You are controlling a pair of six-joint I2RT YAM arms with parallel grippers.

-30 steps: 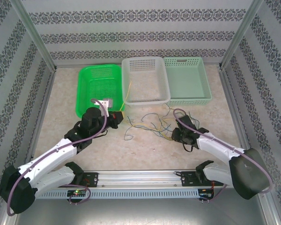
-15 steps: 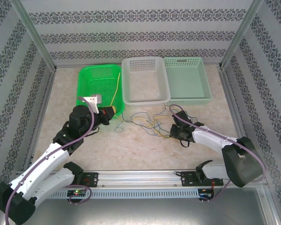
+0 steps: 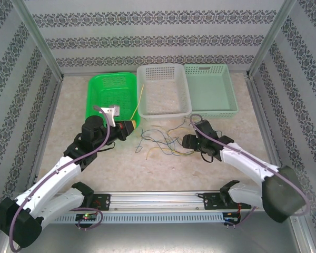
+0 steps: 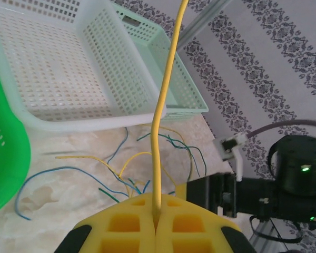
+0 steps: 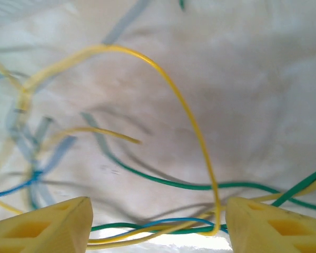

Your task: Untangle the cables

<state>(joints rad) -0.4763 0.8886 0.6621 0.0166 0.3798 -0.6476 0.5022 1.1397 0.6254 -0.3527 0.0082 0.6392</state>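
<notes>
Right tool (image 3: 187, 141) has shifted left toward the pile and gone from pinched to spread. The yellow cable (image 3: 138, 100) that leaned over the green basket (image 3: 111, 86) half a second ago now tilts toward the white basket (image 3: 163, 69).

Edges: three baskets sit in a row at the far side of the desk (image 3: 73, 121), green, white, then mint (image 3: 210, 69), walls touching. Loose cables (image 3: 160, 141) lie on the desk just in front of the white basket, between the two tools. Open desk runs from the pile to the near rail (image 3: 158, 198), and also left of the green basket.

Left tool (image 3: 128, 127) sits at the green basket's near right corner, fingers (image 4: 121, 232) pressed together, pinching the yellow cable (image 4: 166, 105) at its lower end. That cable rises near upright and crosses the white basket's (image 4: 68, 124) rim.

Right tool (image 5: 158, 226) is at the pile's right edge, fingers (image 5: 47, 221) wide apart, holding nothing. Green, blue and yellow strands (image 5: 163, 182) lie on the desk between them; a yellow loop comes down close to the right-hand finger, contact unclear.
</notes>
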